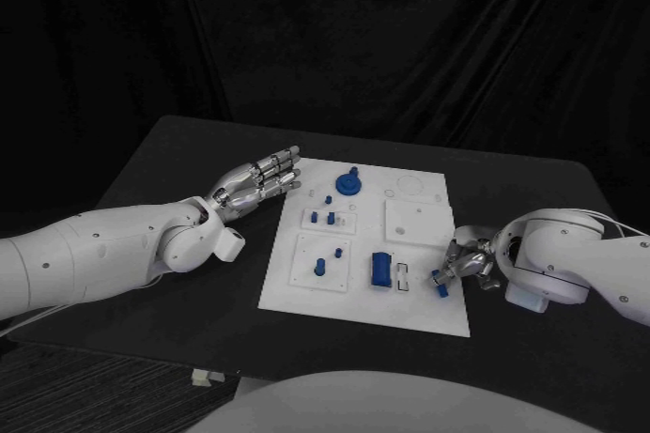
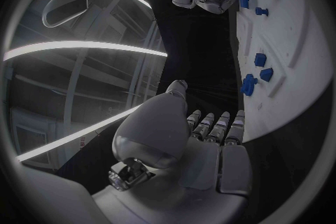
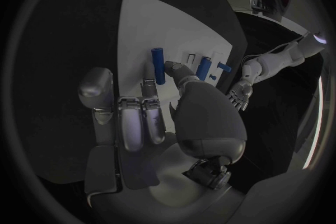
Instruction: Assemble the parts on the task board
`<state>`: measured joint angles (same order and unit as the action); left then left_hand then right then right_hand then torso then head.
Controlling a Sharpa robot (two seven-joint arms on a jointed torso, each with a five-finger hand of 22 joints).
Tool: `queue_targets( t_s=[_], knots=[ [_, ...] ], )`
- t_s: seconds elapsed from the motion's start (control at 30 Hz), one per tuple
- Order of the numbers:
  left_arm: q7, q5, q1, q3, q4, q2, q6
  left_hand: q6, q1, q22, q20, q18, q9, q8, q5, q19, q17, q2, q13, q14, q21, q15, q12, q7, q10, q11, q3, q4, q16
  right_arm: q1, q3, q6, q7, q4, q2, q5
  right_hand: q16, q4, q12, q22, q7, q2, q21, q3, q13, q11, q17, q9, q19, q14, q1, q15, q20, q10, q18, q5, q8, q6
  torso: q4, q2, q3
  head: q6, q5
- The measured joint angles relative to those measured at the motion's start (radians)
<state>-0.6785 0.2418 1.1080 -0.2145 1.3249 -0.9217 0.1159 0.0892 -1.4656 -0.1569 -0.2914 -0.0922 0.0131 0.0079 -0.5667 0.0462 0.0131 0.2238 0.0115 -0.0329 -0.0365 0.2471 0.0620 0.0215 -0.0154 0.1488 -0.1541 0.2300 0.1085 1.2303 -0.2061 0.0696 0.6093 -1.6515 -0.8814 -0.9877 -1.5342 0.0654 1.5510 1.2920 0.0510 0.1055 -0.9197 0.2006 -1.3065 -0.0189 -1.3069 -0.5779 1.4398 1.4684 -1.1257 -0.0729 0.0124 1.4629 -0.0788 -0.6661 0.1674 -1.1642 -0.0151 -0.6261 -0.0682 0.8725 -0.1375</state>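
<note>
The white task board [image 1: 420, 306] lies in the middle of the black table. My right hand [image 1: 468, 264] hovers at the board's right edge and pinches a blue pin [image 1: 441, 279] [image 3: 159, 64] between thumb and finger. Beside the pin, a blue block [image 1: 382, 267] [image 3: 203, 67] stands on the board next to a white slot [image 1: 407, 274]. A blue round knob part [image 1: 348, 182] stands at the far end, with small blue pegs [image 1: 321, 215] and a peg piece [image 1: 319, 265] on the left side. My left hand [image 1: 257, 184] hangs open beside the board's far left corner, touching nothing.
Black table surface [image 1: 190, 161] surrounds the board on every side. My left forearm [image 1: 122, 250] lies over the table's left part, close to the board's left edge. A square white recessed plate [image 1: 414, 217] sits on the board's right half.
</note>
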Motion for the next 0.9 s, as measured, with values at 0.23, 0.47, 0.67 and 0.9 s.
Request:
queue_targets(
  t_s=[0.23, 0.47, 0.67, 0.9],
  knots=[
    [0.0, 0.0, 0.0, 0.0, -0.001, 0.001, 0.001, 0.0, 0.0, 0.0, 0.0, 0.0, 0.0, 0.0, 0.0, 0.0, 0.0, 0.0, 0.0, 0.0, 0.0, 0.0, 0.0, 0.0, 0.0, 0.0, 0.0, 0.0, 0.0, 0.001, 0.0, -0.033, -0.004, 0.0, 0.002, 0.177, 0.0, 0.012, 0.0, 0.0, -0.001, -0.002, 0.0, 0.012, 0.0, 0.0, 0.0, -0.001, 0.0, 0.0, 0.024, 0.0, 0.0, 0.0, 0.0, 0.0, 0.0, 0.014, 0.0, 0.0, 0.0, 0.0, 0.002],
    [0.0, 0.0, 0.0, 0.0, -0.001, 0.001, 0.002, 0.0, 0.0, 0.0, 0.0, 0.0, 0.0, 0.0, 0.0, 0.0, 0.0, 0.0, 0.0, 0.0, 0.0, 0.0, 0.0, 0.0, 0.0, 0.0, 0.0, 0.0, 0.0, 0.001, 0.0, -0.054, -0.005, 0.01, 0.017, 0.325, 0.0, -0.002, 0.0, 0.0, 0.001, -0.012, 0.0, 0.026, 0.0, 0.0, 0.0, -0.003, 0.0, 0.0, 0.035, 0.0, 0.0, 0.0, 0.0, 0.0, 0.0, 0.026, 0.0002, 0.0, 0.0, 0.0, 0.003],
    [0.0, 0.0, 0.0, 0.0, -0.001, 0.001, 0.003, 0.0, 0.0, 0.0, 0.0, 0.0, 0.0, 0.0, -0.001, 0.0, 0.0, 0.0, 0.0, 0.0, 0.0, 0.0, 0.0, 0.0, 0.0, 0.0, 0.0, 0.0, 0.0, 0.001, 0.0, -0.079, -0.008, 0.019, 0.03, 0.403, 0.0, 0.001, 0.0, 0.0, 0.003, -0.012, 0.0, 0.051, 0.0, -0.001, 0.0, -0.004, 0.0, -0.002, 0.035, -0.003, 0.0, 0.0, 0.0, 0.0, 0.0, 0.054, 0.0001, 0.0, 0.0, 0.0, 0.003],
    [0.0, 0.0, -0.001, 0.0, -0.002, 0.002, 0.004, 0.0, 0.0, 0.0, 0.0, 0.0, 0.0, 0.0, -0.001, 0.0, 0.0, 0.0, 0.0, 0.0, 0.0, 0.0, 0.0, 0.0, 0.0, 0.0, 0.0, 0.0, 0.0, 0.001, 0.0, -0.112, -0.013, 0.028, 0.047, 0.436, 0.0, 0.001, 0.0, 0.0, 0.003, -0.028, 0.0, 0.051, 0.0, -0.004, 0.0, -0.005, 0.0, -0.003, 0.051, -0.003, 0.0, -0.004, 0.0, 0.001, 0.0, 0.064, -0.0006, 0.0, -0.0002, 0.0, 0.005]
  ],
)
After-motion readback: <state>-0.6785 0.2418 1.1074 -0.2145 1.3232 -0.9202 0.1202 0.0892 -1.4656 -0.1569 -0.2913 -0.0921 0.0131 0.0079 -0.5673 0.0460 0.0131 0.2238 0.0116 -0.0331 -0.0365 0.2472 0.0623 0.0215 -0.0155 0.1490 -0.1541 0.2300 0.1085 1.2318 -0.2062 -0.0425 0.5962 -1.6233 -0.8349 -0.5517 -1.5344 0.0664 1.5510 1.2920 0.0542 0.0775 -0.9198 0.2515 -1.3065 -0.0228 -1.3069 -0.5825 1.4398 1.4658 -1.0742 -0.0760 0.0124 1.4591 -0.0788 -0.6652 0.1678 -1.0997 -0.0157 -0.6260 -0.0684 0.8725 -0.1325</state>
